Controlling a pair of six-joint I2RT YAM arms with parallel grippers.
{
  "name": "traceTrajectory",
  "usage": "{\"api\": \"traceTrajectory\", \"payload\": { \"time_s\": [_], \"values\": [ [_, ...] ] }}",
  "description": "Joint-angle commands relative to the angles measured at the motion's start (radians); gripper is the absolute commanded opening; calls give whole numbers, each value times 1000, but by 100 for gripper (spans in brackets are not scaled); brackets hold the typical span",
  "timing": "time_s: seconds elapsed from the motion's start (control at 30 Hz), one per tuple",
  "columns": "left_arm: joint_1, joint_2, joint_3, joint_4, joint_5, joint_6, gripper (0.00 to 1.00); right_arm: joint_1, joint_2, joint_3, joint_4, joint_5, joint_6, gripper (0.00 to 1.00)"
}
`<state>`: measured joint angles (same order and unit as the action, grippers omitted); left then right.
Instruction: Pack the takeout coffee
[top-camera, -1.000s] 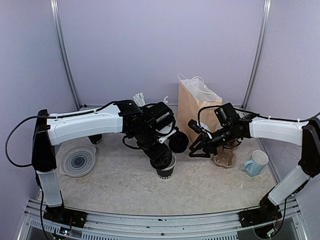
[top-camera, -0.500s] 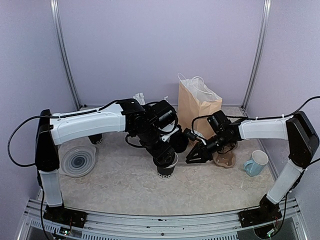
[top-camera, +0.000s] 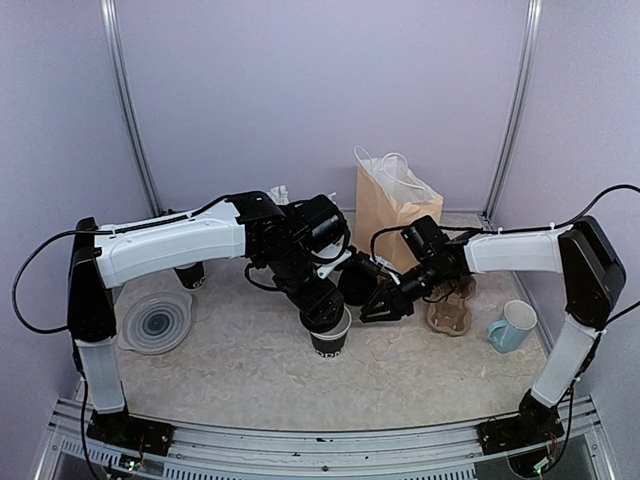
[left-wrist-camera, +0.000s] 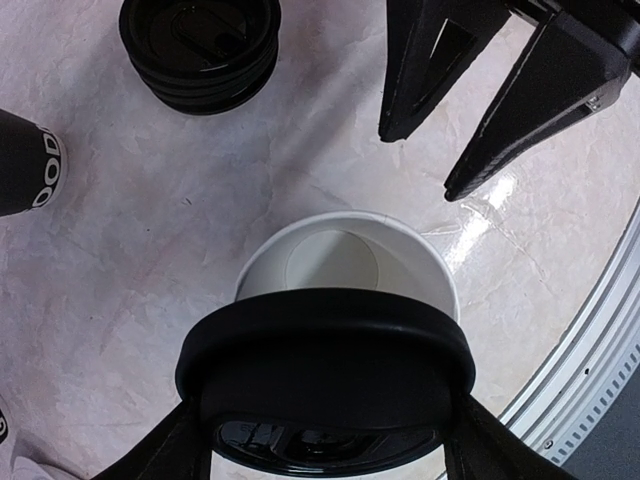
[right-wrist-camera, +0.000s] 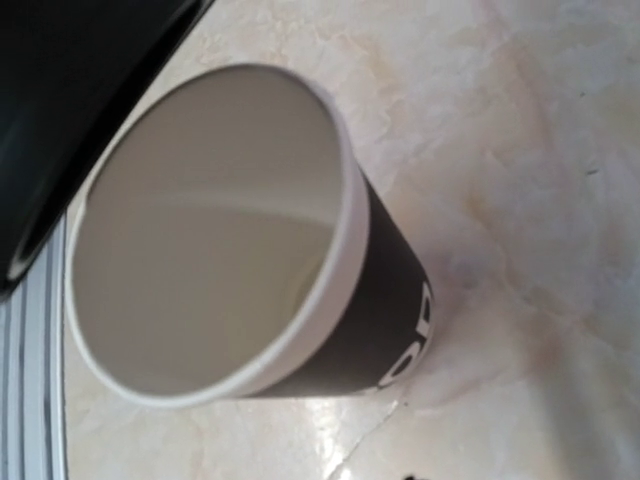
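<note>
- a pale, marbled tabletop (top-camera: 220, 375) inside a booth with lilac walls; two robot arms reach in from the near edge.
- the takeout coffee, a small black paper cup with a white rim and white lettering near its base (left-wrist-camera: 345, 262), stands upright and uncovered near the middle of the table. it is well apart from the brown paper bag with white handles (top-camera: 392, 212) at the back.
- the left gripper (top-camera: 322, 312) is clamped on a round black plastic lid (left-wrist-camera: 325, 352). the lid hangs just above the cup's mouth, covering part of it, not seated.
- the right gripper (left-wrist-camera: 418, 165) hovers just beside the cup, its two fingers apart with nothing between them.
- likely step: capping the cup. to do it well, centre the lid over the whole rim, keep it level, then press straight down. the right fingers could steady the cup wall lightly, so the thin paper neither tips nor crumples.
</note>
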<state>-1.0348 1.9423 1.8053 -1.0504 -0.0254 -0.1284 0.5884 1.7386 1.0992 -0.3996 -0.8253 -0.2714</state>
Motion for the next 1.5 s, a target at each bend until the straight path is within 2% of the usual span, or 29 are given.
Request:
{"api": "traceTrajectory", "payload": {
  "time_s": [0.0,0.67,0.7,0.73,0.77,0.8,1.27,1.33,1.47],
  "values": [
    [4,8,30,-22,19,18,75,20,29,31,-21,-9,1,35],
    [4,71,83,-3,65,32,76,33,104,83,-29,-49,26,35],
    [3,71,84,-4,67,34,78,34,106,84,-31,-49,25,35],
    [2,73,85,-6,64,37,84,35,108,86,-32,-49,24,36],
    [1,75,85,-6,61,38,97,36,109,88,-33,-48,25,35],
    [0,77,86,-7,57,39,99,36,108,87,-34,-48,25,36],
    [-11,51,111,0,28,29,98,37,79,76,-44,-18,14,36],
    [-21,20,115,5,-22,27,99,37,56,66,-49,1,1,36],
    [-23,-86,-6,135,-108,14,99,37,-17,22,-47,35,-40,39]
  ]
}}
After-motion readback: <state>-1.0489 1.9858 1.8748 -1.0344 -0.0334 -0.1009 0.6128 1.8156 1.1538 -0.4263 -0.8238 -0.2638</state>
